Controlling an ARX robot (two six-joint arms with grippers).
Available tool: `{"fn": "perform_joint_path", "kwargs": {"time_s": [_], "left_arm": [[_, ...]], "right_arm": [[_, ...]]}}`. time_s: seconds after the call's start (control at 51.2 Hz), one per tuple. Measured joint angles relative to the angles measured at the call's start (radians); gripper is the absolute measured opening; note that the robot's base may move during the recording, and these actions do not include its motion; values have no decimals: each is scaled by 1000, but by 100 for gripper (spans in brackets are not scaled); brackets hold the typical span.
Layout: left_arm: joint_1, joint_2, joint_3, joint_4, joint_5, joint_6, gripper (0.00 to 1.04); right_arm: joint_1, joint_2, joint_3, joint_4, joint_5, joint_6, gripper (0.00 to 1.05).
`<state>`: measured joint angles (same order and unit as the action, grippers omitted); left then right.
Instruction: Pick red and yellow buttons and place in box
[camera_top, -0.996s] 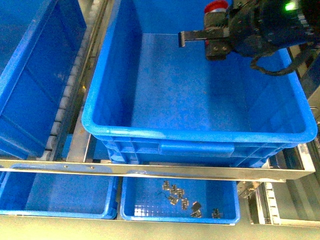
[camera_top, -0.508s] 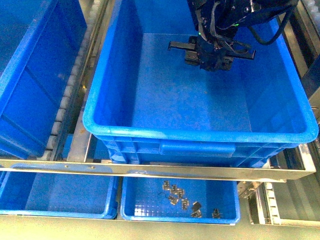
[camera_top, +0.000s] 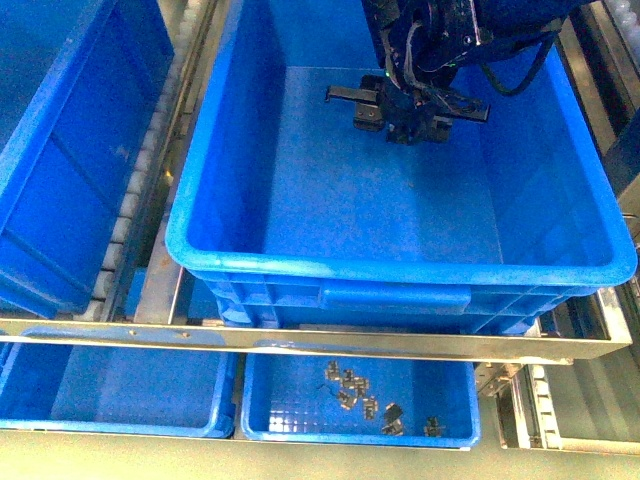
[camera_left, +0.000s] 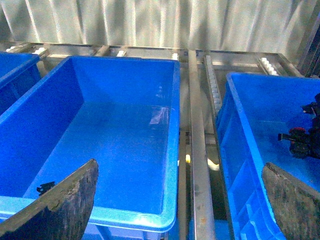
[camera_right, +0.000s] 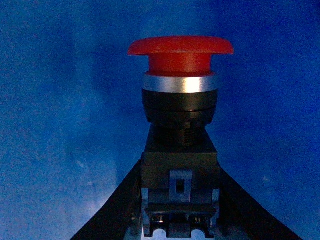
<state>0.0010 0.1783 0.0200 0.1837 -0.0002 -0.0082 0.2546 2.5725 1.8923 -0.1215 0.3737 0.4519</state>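
Gripping red button (camera_right: 180, 54), right end effector (camera_top: 405, 108) hangs over box (camera_top: 400, 271) (left end effector (camera_left: 180, 200) spread wide).

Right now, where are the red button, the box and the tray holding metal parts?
red button (camera_right: 180, 46): right wrist view, on the red cap.
box (camera_top: 400, 268): front view, on the near rim.
tray (camera_top: 295, 400): front view, on a bare part of its floor.
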Motion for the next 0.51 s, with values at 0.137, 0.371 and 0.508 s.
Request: {"fn": "perform_joint_path", "kwargs": {"time_s": [0.137, 0.371, 0.508], "left_arm": [[0, 0, 0, 0, 0, 0, 97], [0, 0, 0, 0, 0, 0, 97], [0, 0, 0, 0, 0, 0, 97]], "right_arm": [[0, 0, -3, 35, -23, -5, 61], [-29, -178, -259, 229, -120, -49, 98], [-48, -445, -555, 349, -196, -52, 98]]}}
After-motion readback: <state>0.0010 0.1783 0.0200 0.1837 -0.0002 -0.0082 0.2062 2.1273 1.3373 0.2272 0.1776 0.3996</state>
